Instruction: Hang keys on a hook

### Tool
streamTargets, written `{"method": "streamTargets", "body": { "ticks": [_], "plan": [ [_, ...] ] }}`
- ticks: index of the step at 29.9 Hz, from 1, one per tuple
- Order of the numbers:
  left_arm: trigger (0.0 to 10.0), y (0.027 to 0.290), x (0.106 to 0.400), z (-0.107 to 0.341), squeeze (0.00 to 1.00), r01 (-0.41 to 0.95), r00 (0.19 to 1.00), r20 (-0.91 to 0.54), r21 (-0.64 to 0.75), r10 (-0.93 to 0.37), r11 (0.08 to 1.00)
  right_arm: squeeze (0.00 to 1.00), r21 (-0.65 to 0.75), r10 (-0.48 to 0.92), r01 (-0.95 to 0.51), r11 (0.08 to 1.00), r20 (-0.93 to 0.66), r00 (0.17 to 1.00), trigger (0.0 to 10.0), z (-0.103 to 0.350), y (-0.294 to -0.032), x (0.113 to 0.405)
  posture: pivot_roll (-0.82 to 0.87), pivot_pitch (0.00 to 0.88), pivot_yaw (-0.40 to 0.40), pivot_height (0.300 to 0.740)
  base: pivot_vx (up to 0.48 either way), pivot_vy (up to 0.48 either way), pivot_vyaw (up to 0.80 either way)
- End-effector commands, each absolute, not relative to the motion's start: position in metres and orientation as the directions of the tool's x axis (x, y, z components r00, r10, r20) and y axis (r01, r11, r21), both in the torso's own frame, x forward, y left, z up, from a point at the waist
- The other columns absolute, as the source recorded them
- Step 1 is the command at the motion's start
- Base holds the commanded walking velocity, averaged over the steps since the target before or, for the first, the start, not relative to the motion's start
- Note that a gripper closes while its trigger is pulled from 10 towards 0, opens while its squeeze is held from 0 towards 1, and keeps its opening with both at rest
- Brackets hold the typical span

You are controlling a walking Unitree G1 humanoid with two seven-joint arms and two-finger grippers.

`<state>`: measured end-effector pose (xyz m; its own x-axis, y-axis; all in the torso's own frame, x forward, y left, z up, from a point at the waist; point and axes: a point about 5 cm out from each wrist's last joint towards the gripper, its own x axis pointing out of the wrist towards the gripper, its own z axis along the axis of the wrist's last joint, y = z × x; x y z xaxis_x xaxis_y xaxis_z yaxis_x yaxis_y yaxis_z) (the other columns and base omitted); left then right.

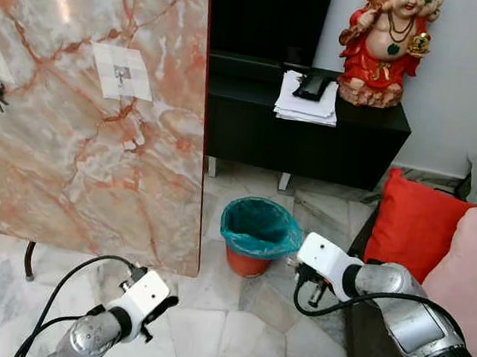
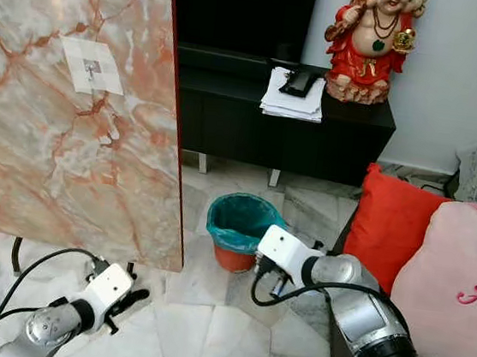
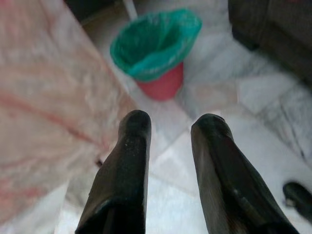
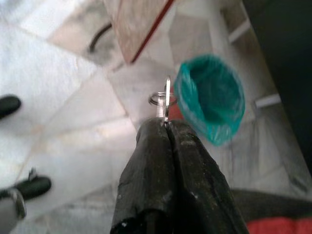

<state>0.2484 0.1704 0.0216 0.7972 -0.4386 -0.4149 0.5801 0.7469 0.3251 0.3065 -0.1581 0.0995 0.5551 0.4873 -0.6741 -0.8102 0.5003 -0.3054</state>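
Right wrist view has the right gripper (image 4: 165,126) pinched on a key (image 4: 165,100), held high beside the bin; left gripper (image 3: 170,129) hangs parted, empty

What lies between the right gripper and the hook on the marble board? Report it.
Bare marble board face and floor; the right gripper grips a key beside the bin; hook.

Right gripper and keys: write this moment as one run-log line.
right gripper: shut on key | left gripper: open, idle | hook: empty
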Motion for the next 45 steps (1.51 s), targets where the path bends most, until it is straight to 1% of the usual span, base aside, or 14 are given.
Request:
{"method": "streamTargets", "body": {
  "ticks": [1,7,9,10,12,14,18,21,24,25,26,30,38,45],
  "plan": [
    [10.0,0.171,0.248,0.023,0.0,0.581,0.796,-0.41,0.31,-0.446,0.753,0.0,-0.318,0.519,-0.796,0.515,-0.623,0.585,0.0,0.114,-0.154,0.313,-0.01,0.034,-0.042,0.74,0.0,0.0,0.0],
    [10.0,0.178,0.248,0.02,0.0,0.533,0.825,-0.406,0.328,-0.393,0.78,0.0,-0.29,0.539,-0.743,0.603,-0.539,0.648,0.0,0.127,-0.145,0.321,-0.01,0.033,-0.046,0.74,0.0,0.0,0.0],
    [10.0,0.181,0.246,0.017,0.0,0.472,0.855,-0.395,0.321,-0.337,0.821,0.0,-0.254,0.509,-0.663,0.704,-0.47,0.721,0.0,0.13,-0.143,0.325,-0.01,0.03,-0.052,0.74,0.0,0.0,0.0],
    [10.0,0.182,0.245,0.016,0.0,0.459,0.86,-0.394,0.317,-0.326,0.83,0.0,-0.241,0.499,-0.64,0.73,-0.453,0.739,0.0,0.13,-0.143,0.326,-0.01,0.03,-0.052,0.74,0.0,0.0,0.0],
    [10.0,0.184,0.241,0.01,0.0,0.426,0.868,-0.402,0.298,-0.293,0.854,0.0,-0.136,0.427,-0.514,0.847,-0.402,0.81,0.0,0.128,-0.151,0.329,0.0,0.022,-0.057,0.74,0.0,0.0,0.0],
    [10.0,0.189,0.235,0.001,0.0,0.407,0.863,-0.433,0.294,-0.259,0.865,0.0,-0.051,0.358,-0.414,0.909,-0.41,0.839,0.0,0.121,-0.161,0.326,-0.01,0.024,-0.057,0.74,0.0,0.0,0.0],
    [10.0,0.194,0.229,-0.006,0.0,0.381,0.863,-0.452,0.292,-0.225,0.877,0.0,-0.036,0.298,-0.346,0.938,-0.426,0.854,0.0,0.114,-0.168,0.32,-0.01,0.024,-0.057,0.74,0.0,0.0,0.0],
    [10.0,0.2,0.224,-0.015,0.0,0.319,0.869,-0.468,0.287,-0.158,0.903,0.0,0.003,0.259,-0.286,0.958,-0.43,0.865,0.0,0.105,-0.169,0.31,-0.02,0.021,-0.054,0.74,0.0,0.0,0.0],
    [10.0,0.2,0.223,-0.018,0.0,0.297,0.87,-0.472,0.277,-0.14,0.914,0.0,0.011,0.221,-0.239,0.971,-0.424,0.878,0.0,0.104,-0.17,0.31,-0.01,0.018,-0.054,0.74,0.0,0.0,0.0],
    [10.0,0.201,0.222,-0.02,0.0,0.277,0.871,-0.476,0.264,-0.125,0.924,0.0,0.01,0.201,-0.218,0.976,-0.424,0.883,1.8,0.103,-0.171,0.311,-0.01,0.016,-0.055,0.74,0.0,0.0,0.0],
    [10.0,0.204,0.218,-0.027,0.0,0.218,0.863,-0.499,0.228,-0.078,0.949,0.0,0.043,0.13,-0.123,0.991,-0.404,0.906,10.0,0.102,-0.173,0.314,-0.01,0.015,-0.055,0.74,0.0,0.0,0.0],
    [10.0,0.205,0.215,-0.03,0.0,0.183,0.861,-0.505,0.203,-0.057,0.962,0.0,0.063,0.09,-0.071,0.995,-0.382,0.92,10.0,0.103,-0.172,0.318,-0.01,0.013,-0.055,0.74,0.0,0.0,0.0],
    [10.0,0.204,0.214,-0.034,0.0,0.15,0.855,-0.516,0.147,-0.053,0.978,0.0,0.079,0.072,-0.046,0.996,-0.366,0.928,10.0,0.106,-0.165,0.321,-0.01,0.009,-0.056,0.74,0.0,0.0,0.0],
    [10.0,0.202,0.218,-0.032,0.0,0.159,0.86,-0.507,0.159,-0.057,0.974,0.0,0.106,0.063,-0.027,0.994,-0.353,0.933,10.0,0.107,-0.159,0.323,-0.01,0.0,-0.052,0.74,0.0,0.439,0.0]
  ]
}}
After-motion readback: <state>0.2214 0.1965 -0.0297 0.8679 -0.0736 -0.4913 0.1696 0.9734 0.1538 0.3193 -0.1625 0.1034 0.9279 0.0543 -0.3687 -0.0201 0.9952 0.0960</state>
